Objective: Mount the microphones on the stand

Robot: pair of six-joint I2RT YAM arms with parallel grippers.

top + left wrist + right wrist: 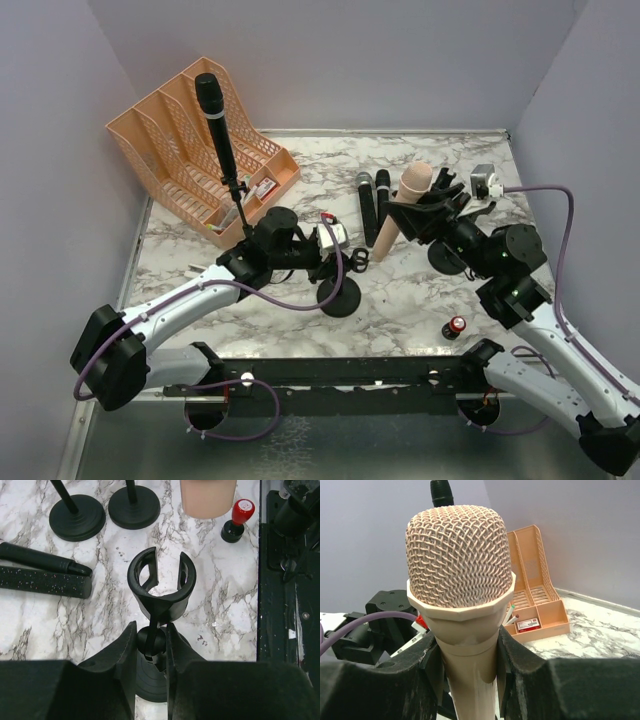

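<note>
The left fingers (131, 647) were closed on the neck of a stand (150, 647), gripping it just under its empty clip (161, 587). The clip's opening sat straight ahead of the fingertips, and the stand's round foot rested on the marble surface (400, 300) directly beneath them. Past the clip, two more round stand feet (77, 516) stood near each other. Off to the side of these fingers, toward the back of the surface, two dark microphones (45, 581) lay flat beside one another. A red-topped stamp (239, 517) stood upright ahead of the fingers, just beside the butt end of the pink microphone (459, 560).

The right fingers (515, 665) were clamped on that pink microphone just below its mesh head. The head rose above the fingertips and the body ran down between them at a tilt. Its lower end hung clear of the surface. Beyond the head, on the far side from the right fingers, a black microphone (215, 115) stood tilted in the clip of another stand. An orange file tray (170, 140) sat behind it
</note>
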